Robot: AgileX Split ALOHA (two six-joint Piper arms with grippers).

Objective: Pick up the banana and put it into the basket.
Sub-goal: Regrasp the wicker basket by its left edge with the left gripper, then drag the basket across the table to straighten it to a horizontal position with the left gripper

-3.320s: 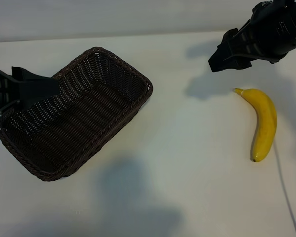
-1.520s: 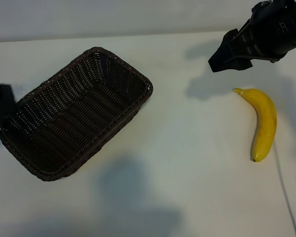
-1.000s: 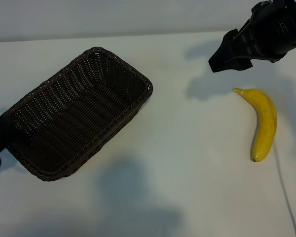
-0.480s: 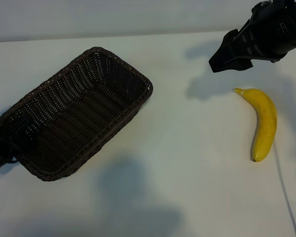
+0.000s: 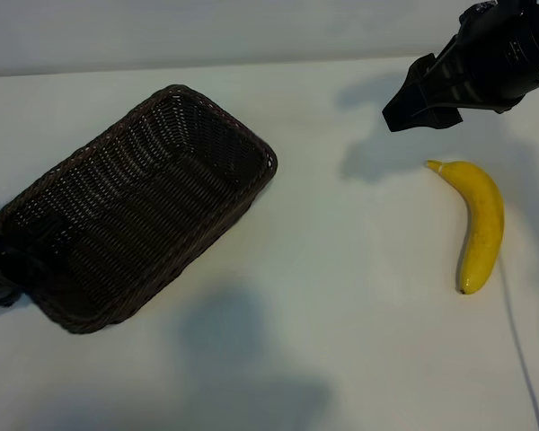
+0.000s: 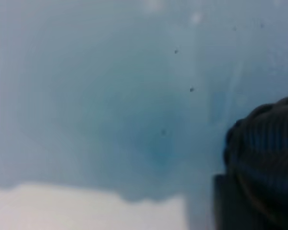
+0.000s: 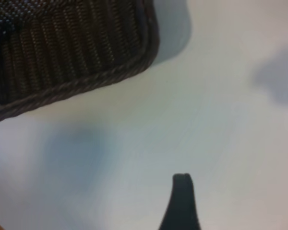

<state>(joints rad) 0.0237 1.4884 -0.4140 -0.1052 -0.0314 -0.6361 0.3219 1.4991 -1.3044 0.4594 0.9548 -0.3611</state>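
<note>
The yellow banana (image 5: 483, 220) lies on the white table at the right, stem end toward the back. My right gripper (image 5: 411, 94) hovers open and empty behind and left of that stem. In the right wrist view one dark finger (image 7: 181, 201) shows over bare table, with the basket's corner (image 7: 72, 52) beyond. The brown wicker basket (image 5: 144, 206) sits empty and diagonal at the left. My left gripper (image 5: 11, 262) is low at the picture's left edge, against the basket's near-left corner rim. The left wrist view is blurred, with only a dark ribbed shape (image 6: 264, 163) at one side.
White tabletop (image 5: 341, 296) stretches between basket and banana. A thin dark cable (image 5: 519, 350) runs along the table near the banana's lower tip at the far right. The back wall meets the table behind both arms.
The left gripper has come down along the left edge from behind the basket to its near-left corner. The basket's near end has shifted slightly. The right arm and the banana have stayed put.
</note>
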